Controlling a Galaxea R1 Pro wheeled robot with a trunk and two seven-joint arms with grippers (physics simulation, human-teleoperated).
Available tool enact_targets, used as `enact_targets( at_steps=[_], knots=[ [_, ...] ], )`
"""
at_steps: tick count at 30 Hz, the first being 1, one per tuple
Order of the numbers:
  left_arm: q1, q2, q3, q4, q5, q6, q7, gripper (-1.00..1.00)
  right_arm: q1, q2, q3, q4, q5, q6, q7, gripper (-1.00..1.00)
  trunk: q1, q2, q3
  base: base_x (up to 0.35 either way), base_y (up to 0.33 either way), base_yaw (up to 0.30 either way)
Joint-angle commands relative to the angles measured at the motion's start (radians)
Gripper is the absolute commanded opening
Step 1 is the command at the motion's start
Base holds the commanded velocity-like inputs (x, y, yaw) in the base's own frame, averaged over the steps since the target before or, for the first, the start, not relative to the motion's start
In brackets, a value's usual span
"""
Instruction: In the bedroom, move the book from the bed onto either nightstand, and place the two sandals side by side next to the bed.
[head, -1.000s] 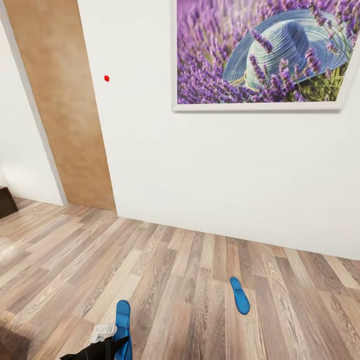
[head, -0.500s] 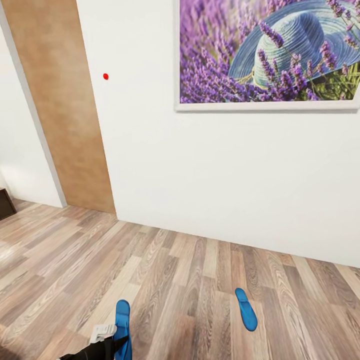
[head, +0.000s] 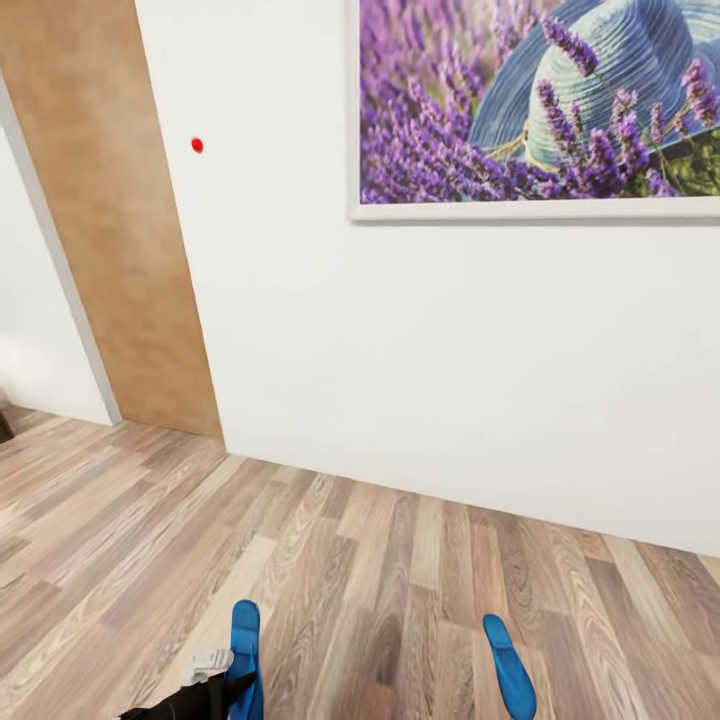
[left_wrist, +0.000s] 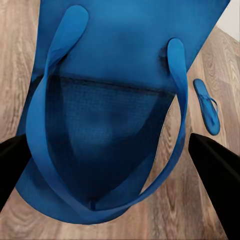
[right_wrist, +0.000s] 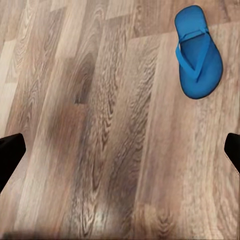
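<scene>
One bright blue sandal (head: 245, 650) hangs above the wood floor at the head view's lower left, with my left gripper (head: 215, 682) shut on it. In the left wrist view this sandal (left_wrist: 120, 100) is very close, its thong straps facing the camera, between the black fingers (left_wrist: 215, 185) of the left gripper (left_wrist: 112, 175). The other sandal (head: 510, 678) lies flat on the floor to the right, also seen as a small blue sandal (left_wrist: 207, 107) and a nearer sandal (right_wrist: 198, 52). My right gripper (right_wrist: 120, 152) hovers open over bare planks. The book, bed and nightstand are out of view.
A white wall (head: 420, 350) stands close ahead with a framed lavender picture (head: 540, 100) and a small red dot (head: 197, 145). A brown wooden door (head: 100, 220) is at the left. Light wood-plank floor (head: 380, 560) stretches between me and the wall.
The whole head view has shifted, so the camera moved: door and wall slid left, the floor sandal sits lower and further right in the picture. The held sandal stays in the left gripper.
</scene>
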Motion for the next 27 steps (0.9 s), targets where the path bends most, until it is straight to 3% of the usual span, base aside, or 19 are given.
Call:
enact_targets(
  at_steps=[1,16,27],
  knots=[
    [-0.001,-0.001,0.008,-0.001,-0.005,0.004,-0.007,-1.0,-0.001,0.0,-0.002,0.0,-0.008,0.01,0.004,1.0,0.0,0.0,-0.001,0.326,0.0,0.0],
    [-0.001,-0.001,0.007,-0.001,-0.005,0.004,-0.007,-1.0,-0.001,-0.001,-0.002,0.0,-0.008,0.01,0.004,1.0,0.0,0.0,-0.001,0.325,0.0,0.0],
    [-0.001,-0.001,0.007,-0.001,-0.005,0.005,-0.008,-1.0,-0.001,-0.001,-0.002,0.0,-0.008,0.012,0.004,1.0,0.0,0.0,-0.001,0.038,0.0,0.0]
  ],
)
